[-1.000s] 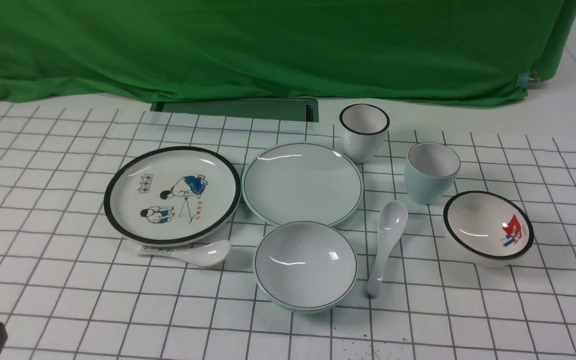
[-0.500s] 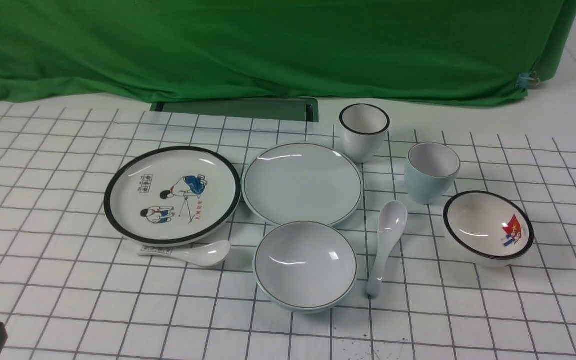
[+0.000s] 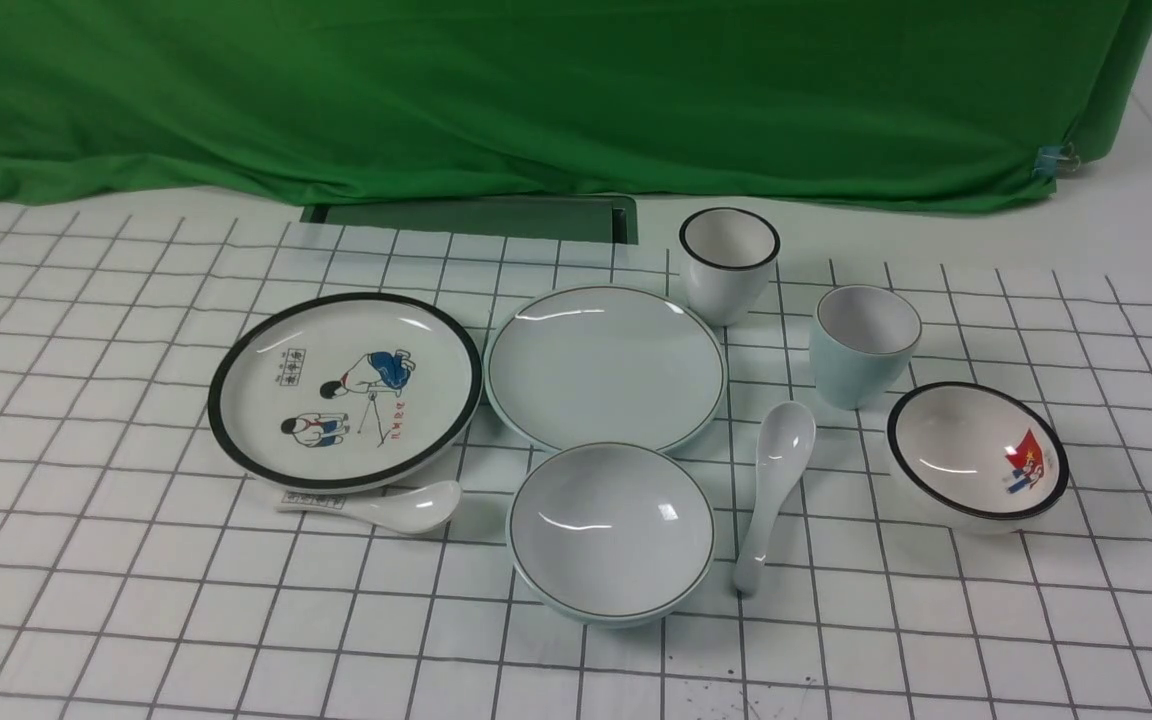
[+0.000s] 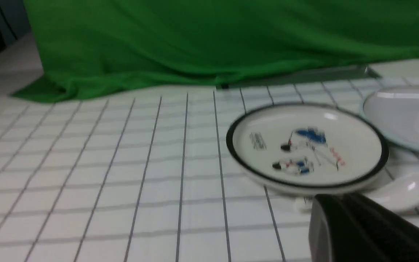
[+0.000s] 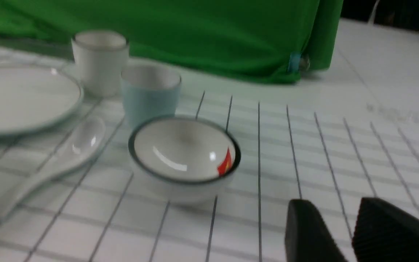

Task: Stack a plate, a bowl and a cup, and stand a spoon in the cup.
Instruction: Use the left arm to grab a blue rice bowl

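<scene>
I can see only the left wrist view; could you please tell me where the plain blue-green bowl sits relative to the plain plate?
Observer: The bowl sits just in front of the plate, nearer the robot, not yet stacked on it.
Operator: Thank you; where is the pale blue cup?
Observer: The cup stands upright to the right of the plate, beside a black-rimmed white cup.
Operator: Is the right hand holding anything?
Observer: No; the right hand is open and empty, with the flag bowl ahead of it.

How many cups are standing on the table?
2. The white black-rimmed cup stands farthest back, beside the plain plate; the pale blue cup stands right of it, nearer. None seems hidden.
</scene>
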### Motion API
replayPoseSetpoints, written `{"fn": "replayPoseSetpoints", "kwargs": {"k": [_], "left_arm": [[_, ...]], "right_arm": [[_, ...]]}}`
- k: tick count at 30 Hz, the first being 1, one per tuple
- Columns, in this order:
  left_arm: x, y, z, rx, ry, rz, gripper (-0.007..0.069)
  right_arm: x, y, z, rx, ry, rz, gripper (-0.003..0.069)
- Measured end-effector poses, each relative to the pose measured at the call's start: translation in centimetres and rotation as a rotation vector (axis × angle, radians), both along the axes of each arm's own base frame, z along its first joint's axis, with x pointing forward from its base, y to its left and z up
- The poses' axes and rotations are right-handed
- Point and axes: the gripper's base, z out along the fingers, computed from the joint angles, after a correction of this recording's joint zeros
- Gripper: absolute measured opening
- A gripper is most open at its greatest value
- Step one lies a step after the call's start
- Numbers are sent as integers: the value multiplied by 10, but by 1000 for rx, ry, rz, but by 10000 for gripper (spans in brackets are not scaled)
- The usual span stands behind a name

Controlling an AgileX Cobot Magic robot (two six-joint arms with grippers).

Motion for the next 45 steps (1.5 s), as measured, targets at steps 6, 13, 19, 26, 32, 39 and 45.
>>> {"fn": "replayPoseSetpoints", "kwargs": {"k": [6, 13, 19, 26, 32, 39, 45], "left_arm": [[-4, 0, 28, -6, -312, 0, -29], [-14, 2, 49, -131, -570, -8, -29], [-17, 3, 54, -377, -624, -85, -27], [-11, 2, 60, -335, -594, -70, -16], [15, 1, 99, -332, -286, -35, -15], [77, -3, 96, -358, 98, 11, -10], [118, -35, 97, -321, 500, -106, -12]], "right_arm": [[-4, 2, 35, 37, -387, 27, 242], [-15, 3, 57, 260, -632, 102, 238], [-8, 3, 71, 257, -612, 100, 111], [24, 4, 122, 93, -433, 42, 13], [74, 5, 135, -24, -147, 17, 13], [132, 14, 111, -71, 395, 52, 11], [151, 43, 82, -151, 706, 177, 11]]}}
